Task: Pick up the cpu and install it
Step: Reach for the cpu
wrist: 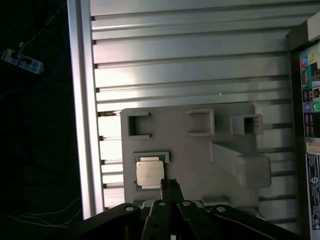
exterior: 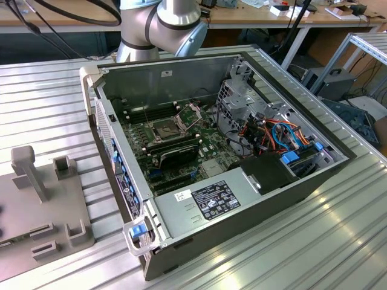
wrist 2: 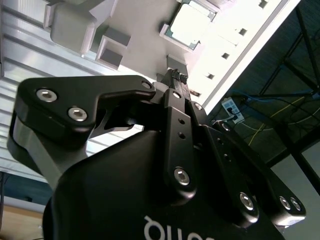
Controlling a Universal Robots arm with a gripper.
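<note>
The cpu (wrist: 150, 173) is a small silver-grey square chip lying flat in a pocket of the grey fixture plate (wrist: 190, 150). In the second wrist view the cpu (wrist 2: 190, 23) looks bright beyond the black fingers. My gripper (wrist: 170, 184) hangs above the plate beside the chip, with its fingertips pressed together and nothing between them. In the second wrist view the gripper (wrist 2: 176, 75) shows the same closed tips. The open computer case (exterior: 217, 199) lies on the table, and its motherboard socket (exterior: 168, 128) sits with the metal frame (exterior: 191, 115) hinged up.
The fixture plate (exterior: 36, 205) with its raised posts lies at the exterior view's left, next to the case. The arm's base (exterior: 160, 24) stands behind the case. A black expansion card (exterior: 175, 158), coloured cables (exterior: 272, 136) and a power supply (exterior: 211, 202) fill the case. The ribbed aluminium table (wrist: 190, 55) ends just past the plate.
</note>
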